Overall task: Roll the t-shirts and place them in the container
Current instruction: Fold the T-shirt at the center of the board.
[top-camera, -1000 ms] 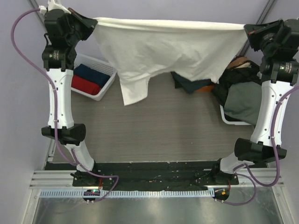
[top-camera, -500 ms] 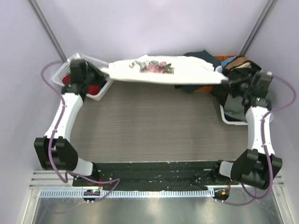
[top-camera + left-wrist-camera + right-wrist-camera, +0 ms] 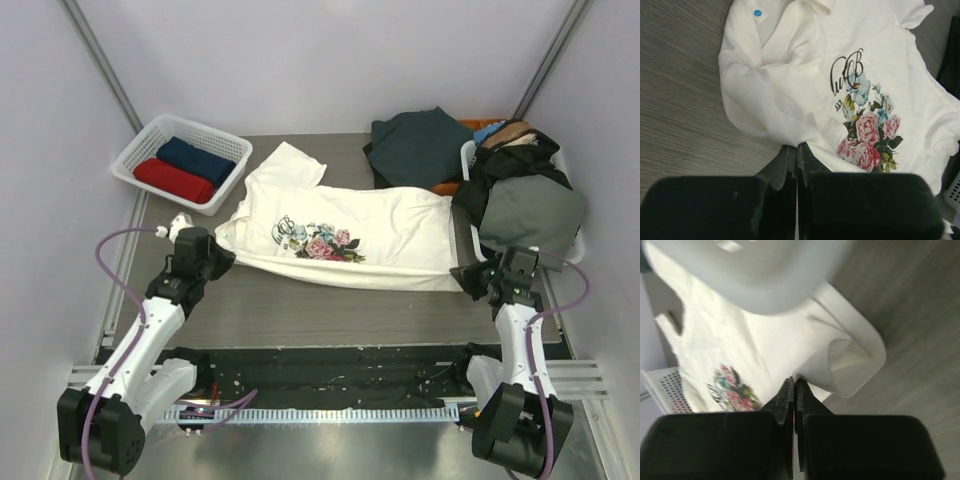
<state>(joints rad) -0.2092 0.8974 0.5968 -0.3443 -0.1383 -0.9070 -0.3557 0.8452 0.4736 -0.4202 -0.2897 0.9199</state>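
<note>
The cream-white t-shirt (image 3: 400,225) with the floral print lies spread across the table, print up, its neck end to the left. My left gripper (image 3: 222,258) is shut on the shirt's near left edge; in the left wrist view the cloth (image 3: 805,75) bunches at the closed tips (image 3: 797,146). My right gripper (image 3: 462,275) is shut on the near right corner, where a fold of cloth (image 3: 740,345) curls at its tips (image 3: 794,381). A red rolled t-shirt (image 3: 172,180) and a navy one (image 3: 196,158) lie in the white lattice basket (image 3: 137,152).
A dark green garment (image 3: 415,145) lies at the back right. Beside it a white bin (image 3: 478,250) is heaped with several dark and brown clothes, close to my right arm. Its rim (image 3: 780,285) shows blurred above my right gripper. Purple walls close in on three sides.
Both arms came down and toward the near edge, bringing the shirt from hanging stretched high in the air to lying on the table, print up. Both grips held.
</note>
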